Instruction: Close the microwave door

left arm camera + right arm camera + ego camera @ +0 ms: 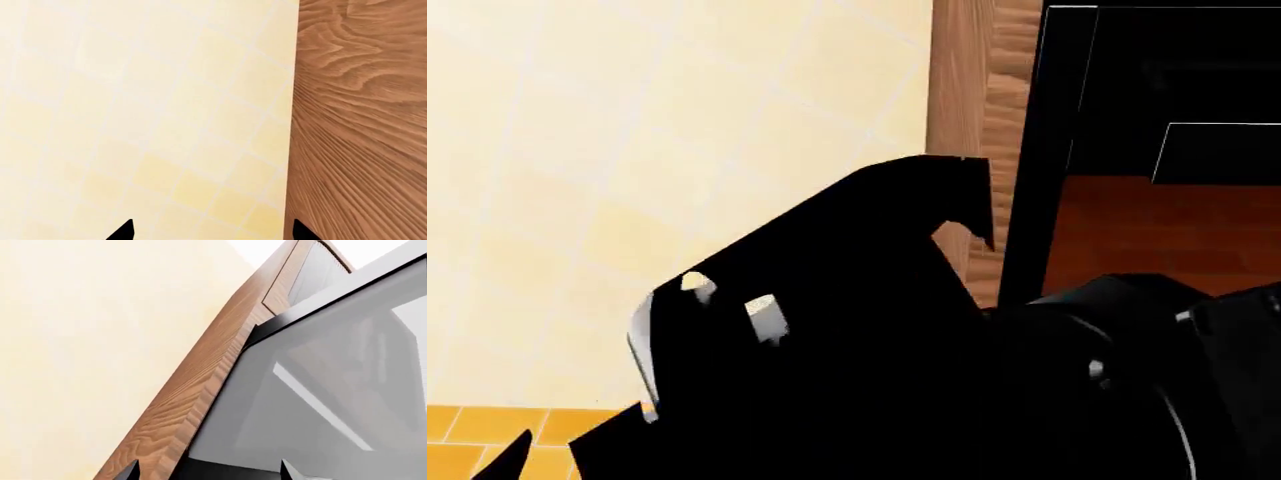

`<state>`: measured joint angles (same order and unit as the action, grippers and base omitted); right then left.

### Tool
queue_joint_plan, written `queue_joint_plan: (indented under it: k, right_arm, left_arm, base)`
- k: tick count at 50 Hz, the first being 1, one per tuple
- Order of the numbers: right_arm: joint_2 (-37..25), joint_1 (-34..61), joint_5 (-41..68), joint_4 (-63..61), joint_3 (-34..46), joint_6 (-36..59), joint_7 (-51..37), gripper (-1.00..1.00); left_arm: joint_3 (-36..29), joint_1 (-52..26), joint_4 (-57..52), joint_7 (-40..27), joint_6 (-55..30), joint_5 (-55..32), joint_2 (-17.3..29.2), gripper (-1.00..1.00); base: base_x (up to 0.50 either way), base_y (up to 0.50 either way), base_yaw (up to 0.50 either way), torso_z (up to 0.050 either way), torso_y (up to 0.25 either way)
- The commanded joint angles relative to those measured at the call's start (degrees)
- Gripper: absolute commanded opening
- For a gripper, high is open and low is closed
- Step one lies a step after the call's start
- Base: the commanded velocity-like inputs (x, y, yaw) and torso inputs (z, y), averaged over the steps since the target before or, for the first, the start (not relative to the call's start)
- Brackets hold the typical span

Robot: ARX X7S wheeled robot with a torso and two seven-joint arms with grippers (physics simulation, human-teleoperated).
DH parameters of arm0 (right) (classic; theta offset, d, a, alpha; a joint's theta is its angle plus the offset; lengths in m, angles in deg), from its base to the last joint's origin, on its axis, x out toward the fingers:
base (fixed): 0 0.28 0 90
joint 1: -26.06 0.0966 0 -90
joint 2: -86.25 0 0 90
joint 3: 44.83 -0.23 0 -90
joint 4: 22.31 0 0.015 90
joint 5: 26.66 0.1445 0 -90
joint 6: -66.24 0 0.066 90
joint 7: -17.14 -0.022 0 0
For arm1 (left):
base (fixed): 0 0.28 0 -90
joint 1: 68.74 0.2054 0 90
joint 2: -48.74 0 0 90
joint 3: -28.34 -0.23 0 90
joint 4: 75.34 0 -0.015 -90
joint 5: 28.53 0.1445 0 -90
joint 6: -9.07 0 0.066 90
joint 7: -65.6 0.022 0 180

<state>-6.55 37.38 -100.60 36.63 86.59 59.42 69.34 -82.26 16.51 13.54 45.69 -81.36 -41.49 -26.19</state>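
Basically keep the right gripper [210, 472], jaws spread and empty, flat against the microwave door [313, 390] and push evenly toward the wood cabinet panel [193, 405].

Both arms raised, black and close to the head camera

The right arm [814, 330] fills the lower middle of the head view, reaching up, its gripper [961, 205] at the top with one pointed fingertip showing. The left arm sits low at the left, its gripper mostly hidden there. In each wrist view two dark fingertips [123, 231] [130, 471] stand well apart, with nothing between them.
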Motion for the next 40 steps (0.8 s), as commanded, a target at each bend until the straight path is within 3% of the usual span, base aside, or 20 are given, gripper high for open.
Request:
queue_joint_plan:
  k: [1, 27, 31, 40]
  right_arm:
    - [-1.4, -1.8, 7.3, 3.4, -4.7, -4.1, -7.1, 1.00]
    - [-1.6, 3.9, 13.8, 12.1, -8.5, -8.2, -9.9, 1.00]
    - [0.0, 2.6, 18.4, 11.6, -14.6, -10.7, -13.9, 1.00]
    - [-0.8, 0.4, 22.2, 14.8, -20.5, -13.5, -19.9, 1.00]
  left_arm:
    - [-0.1, -0.4, 0.0, -0.1, -0.2, -0.4, 0.3, 1.00]
    - [-0.7, -0.6, 0.3, -0.6, 0.1, -0.5, 0.3, 1.00]
    - [-0.7, -0.5, 0.1, -0.7, 0.0, -0.6, 0.5, 1.00]
    - [-0.8, -0.7, -0.2, -0.9, -0.3, -0.8, 0.7, 1.00]
  base:
    - [0.00, 0.00, 0.00, 0.000, 0.000]
    - [0.00, 0.00, 0.00, 0.000, 0.000]
    - [0.00, 0.00, 0.00, 0.000, 0.000]
    - [0.00, 0.00, 0.00, 0.000, 0.000]
